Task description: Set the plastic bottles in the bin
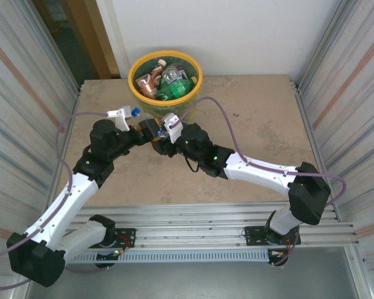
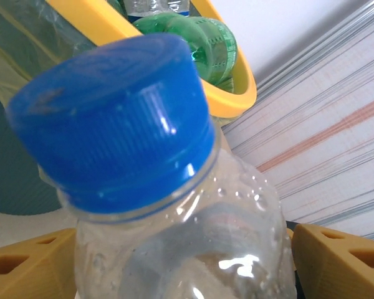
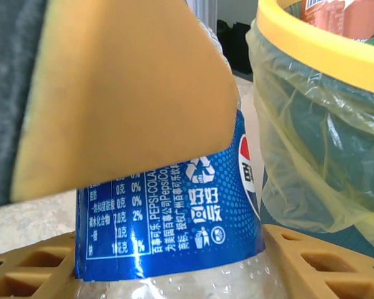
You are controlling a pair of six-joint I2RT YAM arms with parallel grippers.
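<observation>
Bottle [image 3: 168, 230]: right hand [image 3: 174, 280] clamped on it; left hand [image 2: 181, 268] around it, grip cannot tell. Best seat left firmly before right releases.

The bottle [image 3: 174, 212], just beside the bin [image 3: 311, 56]: upper part hidden behind a blurred yellow finger [image 3: 124, 93], base cut off below. Bin cut off at top and right. Left wrist view: bottle cut off below the shoulder. The left gripper [image 2: 184, 268] has its fingers [image 2: 25, 271] cut off at the lower corners — contact with the bottle not determinable. The bottles [image 1: 168, 84] inside the bin overlap — number not determinable.
</observation>
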